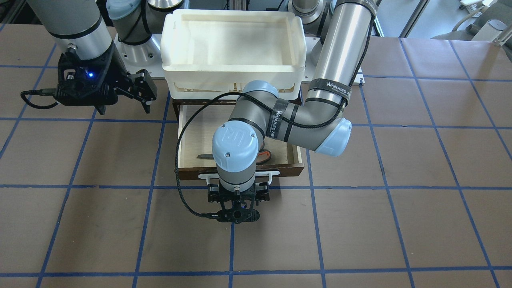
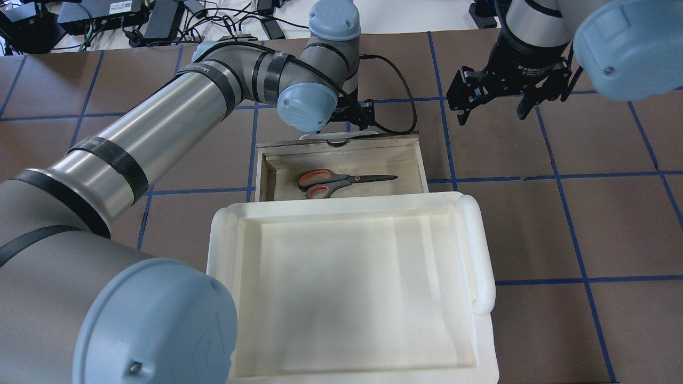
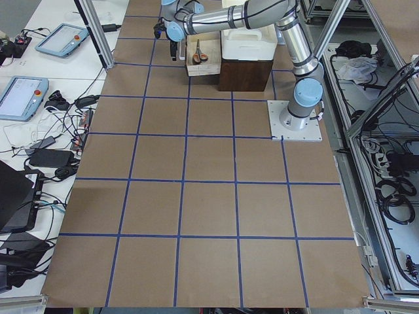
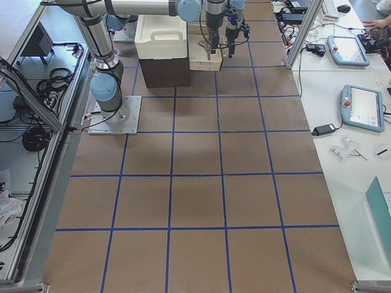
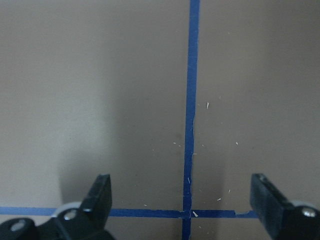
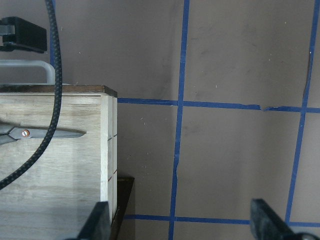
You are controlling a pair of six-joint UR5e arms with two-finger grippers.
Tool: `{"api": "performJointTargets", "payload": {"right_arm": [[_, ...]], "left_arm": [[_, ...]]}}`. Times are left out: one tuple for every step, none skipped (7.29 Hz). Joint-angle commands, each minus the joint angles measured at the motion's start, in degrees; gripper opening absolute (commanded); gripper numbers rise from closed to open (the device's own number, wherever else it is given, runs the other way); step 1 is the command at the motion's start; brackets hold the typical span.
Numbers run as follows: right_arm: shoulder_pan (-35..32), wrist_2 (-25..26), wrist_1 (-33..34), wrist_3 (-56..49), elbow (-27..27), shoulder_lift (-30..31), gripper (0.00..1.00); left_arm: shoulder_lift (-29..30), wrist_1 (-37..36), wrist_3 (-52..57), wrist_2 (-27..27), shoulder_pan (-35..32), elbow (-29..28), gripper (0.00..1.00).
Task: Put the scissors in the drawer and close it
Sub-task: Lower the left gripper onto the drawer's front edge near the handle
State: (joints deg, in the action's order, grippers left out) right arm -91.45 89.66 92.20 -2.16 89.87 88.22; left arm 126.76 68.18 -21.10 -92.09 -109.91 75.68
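Looking from the front-facing camera, I see the scissors (image 1: pixel 206 156) lying flat on the floor of the open drawer (image 1: pixel 192 132), partly hidden under my left arm (image 1: pixel 280 120), so that half of the job looks done. My left gripper (image 1: pixel 239 197) hangs pointing down just in front of the white handle (image 1: pixel 273 173); whether it touches the bar I cannot tell from here.

From overhead, the scissors (image 2: pixel 341 182) lie along the drawer's width, below its rim, with the white tray (image 2: pixel 480 250) covering its rear part. My right gripper (image 2: pixel 493 108) hovers well off to the side with its fingers spread, holding nothing.

My left wrist camera shows both fingers (image 5: pixel 101 192) wide apart with only bare table (image 5: pixel 125 100) between them. My right wrist camera likewise shows fingers (image 6: pixel 99 220) apart, over the table beside the drawer's corner.

I judge the drawer stiff, wooden and fairly light, sliding on a straight push; the middle of the handle or the flat front is where I would press. The scissors are loose and light, so a sharp shove may skate them about
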Motion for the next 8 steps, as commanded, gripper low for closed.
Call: {"api": "performJointTargets", "payload": {"right_arm": [[0.0,-0.1,0.0,0.1,0.0,-0.3,1.00],[0.0,-0.1,0.0,0.0,0.0,-0.3,1.00],[0.0,0.8,0.7,-0.5,0.0,-0.3,1.00],[0.0,0.9,0.3,-0.6,0.0,-0.3,1.00],[0.0,0.9,0.9,-0.6,0.0,-0.3,1.00],[0.2,0.8,1.0,-0.5,0.0,-0.3,1.00],[0.2,0.8,1.0,-0.4,0.0,-0.3,1.00],[0.2,0.9,0.9,-0.2,0.0,-0.3,1.00]], "left_arm": [[0.1,1.4,-0.1,0.3,-0.1,0.0,1.00],[-0.3,2.2,-0.3,0.8,-0.6,0.0,1.00],[-1.4,4.5,-0.5,0.9,-0.8,0.1,1.00],[-1.9,5.6,-1.1,0.7,-1.0,0.1,1.00],[-2.0,5.7,-1.7,0.7,-1.4,0.1,1.00],[-2.1,5.7,-2.1,0.7,-1.6,0.1,1.00],[-2.4,5.7,-2.1,0.8,-1.7,0.4,1.00],[-2.6,6.0,-2.4,0.7,-1.9,0.7,1.00]]}}
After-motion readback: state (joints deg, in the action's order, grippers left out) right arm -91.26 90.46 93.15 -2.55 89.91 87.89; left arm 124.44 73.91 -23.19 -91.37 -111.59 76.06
